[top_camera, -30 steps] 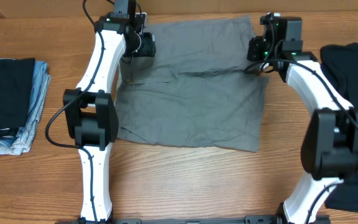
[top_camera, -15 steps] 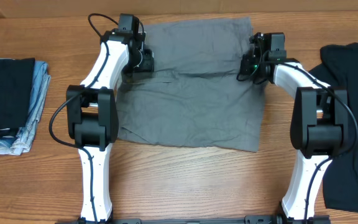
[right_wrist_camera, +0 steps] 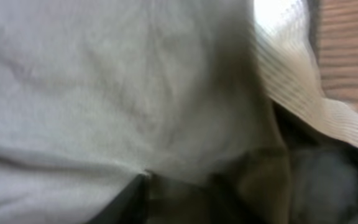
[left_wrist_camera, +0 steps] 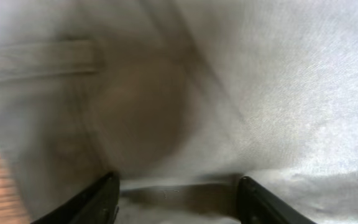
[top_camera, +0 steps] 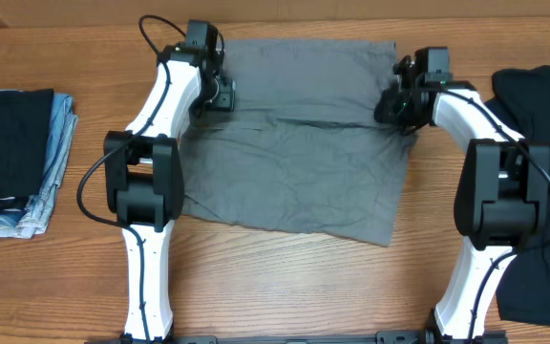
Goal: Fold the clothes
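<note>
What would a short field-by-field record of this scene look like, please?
surface: wooden table
main item: grey garment, spread flat, wrinkled, with a crease across its upper part
left side: left gripper, fingers apart, at the grey garment's upper left edge
right side: right gripper, fingers look apart, at its upper right edge
far right: black garment, unfolded
far left: folded stack of dark and denim clothes

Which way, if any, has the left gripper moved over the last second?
Yes: the left gripper has come toward the robot's base, away from the table's far edge.
</note>
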You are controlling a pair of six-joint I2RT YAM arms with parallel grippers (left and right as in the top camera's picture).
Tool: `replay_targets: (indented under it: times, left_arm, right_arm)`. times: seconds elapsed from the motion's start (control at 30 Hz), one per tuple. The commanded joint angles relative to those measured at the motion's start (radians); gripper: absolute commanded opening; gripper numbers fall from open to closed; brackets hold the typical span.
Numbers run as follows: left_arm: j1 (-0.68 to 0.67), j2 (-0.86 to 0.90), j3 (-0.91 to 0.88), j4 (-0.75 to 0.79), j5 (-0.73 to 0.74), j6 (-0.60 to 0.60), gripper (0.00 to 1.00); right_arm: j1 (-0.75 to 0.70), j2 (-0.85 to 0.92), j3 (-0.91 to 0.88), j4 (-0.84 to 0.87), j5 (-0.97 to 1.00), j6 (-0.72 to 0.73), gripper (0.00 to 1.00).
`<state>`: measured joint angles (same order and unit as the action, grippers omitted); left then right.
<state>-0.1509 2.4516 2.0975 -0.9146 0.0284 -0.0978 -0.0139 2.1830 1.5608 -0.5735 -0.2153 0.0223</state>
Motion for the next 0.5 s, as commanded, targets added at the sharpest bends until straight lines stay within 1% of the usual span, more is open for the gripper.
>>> replay_targets:
  times: [0.0,0.03,0.07,0.1,0.17,0.3,0.33,0.4,0.47]
  left_arm:
    - [0.006,-0.075,0.207,-0.079,-0.039,0.003,0.69]
    - [0.006,-0.102,0.278,-0.138,-0.041,-0.014,0.74]
    - [0.008,-0.138,0.341,-0.214,-0.048,-0.044,0.8]
    - [0.009,-0.18,0.384,-0.282,-0.077,-0.072,0.84]
    - [0.008,-0.26,0.405,-0.361,-0.14,-0.116,0.89]
    - [0.008,-0.428,0.404,-0.563,-0.152,-0.212,0.91]
    - [0.006,-0.47,0.404,-0.643,-0.152,-0.24,0.91]
    - [0.006,-0.514,0.404,-0.746,-0.151,-0.282,0.91]
    - [0.006,-0.549,0.381,-0.775,-0.131,-0.263,0.91]
  right_arm:
    - [-0.026,-0.104,0.174,-0.093,-0.013,-0.004,0.89]
    - [-0.027,-0.134,0.245,-0.179,-0.025,-0.004,0.96]
    - [-0.027,-0.169,0.291,-0.253,-0.02,-0.002,1.0]
    - [-0.028,-0.209,0.315,-0.31,-0.007,0.013,1.0]
    - [-0.028,-0.3,0.32,-0.399,0.027,0.064,1.0]
    - [-0.027,-0.459,0.32,-0.64,0.102,0.186,1.0]
    - [-0.027,-0.496,0.318,-0.715,0.103,0.219,1.0]
    - [-0.021,-0.53,0.316,-0.83,0.103,0.272,1.0]
    - [-0.011,-0.538,0.295,-0.941,0.103,0.309,1.0]
